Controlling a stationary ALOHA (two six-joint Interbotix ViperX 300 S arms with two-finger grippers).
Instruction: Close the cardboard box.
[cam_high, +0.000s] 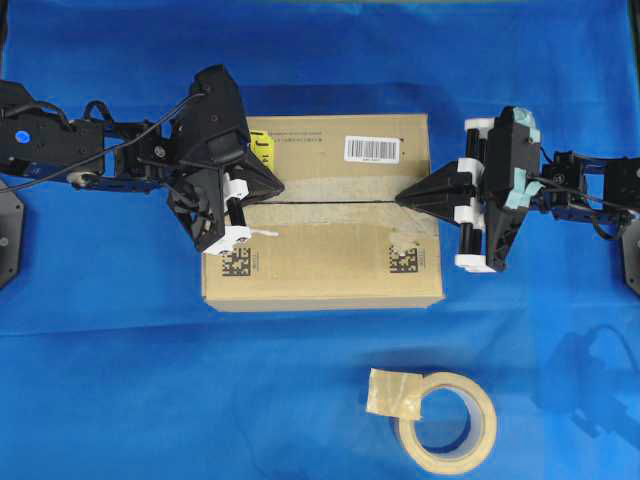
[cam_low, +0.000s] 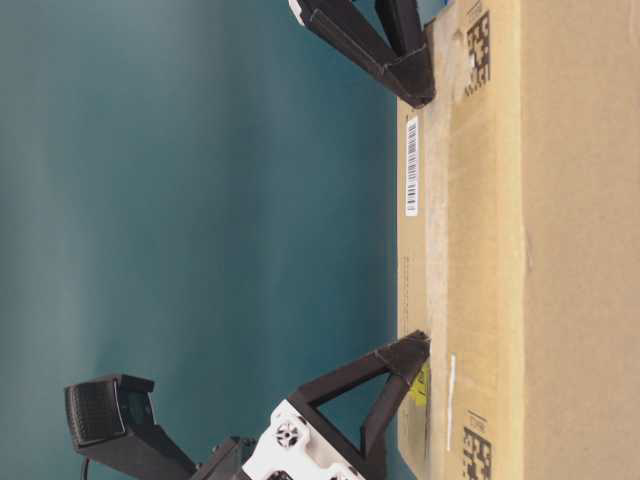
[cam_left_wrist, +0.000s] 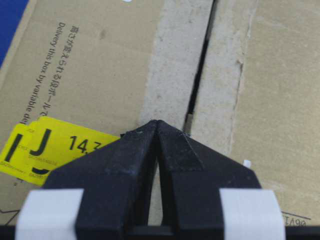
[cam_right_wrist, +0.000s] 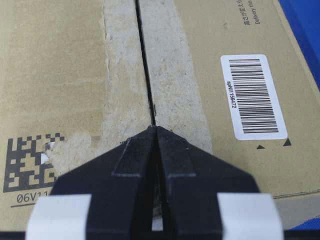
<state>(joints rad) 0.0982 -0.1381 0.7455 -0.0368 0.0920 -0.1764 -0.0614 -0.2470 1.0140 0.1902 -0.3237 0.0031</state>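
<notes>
Both hands pinched shut over the cardboard box (cam_high: 330, 235), lengthwise left-right.

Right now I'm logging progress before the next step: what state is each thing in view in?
Brown corrugated cardboard box: top flaps folded down flat, narrow seam between them, untaped.
Left gripper: shut, tip just beside the seam, toward the box's left end.
Right gripper: shut, tip on the seam toward the right end.
Beige tape roll: lying flat on the blue cloth, loose end sticking out.
</notes>
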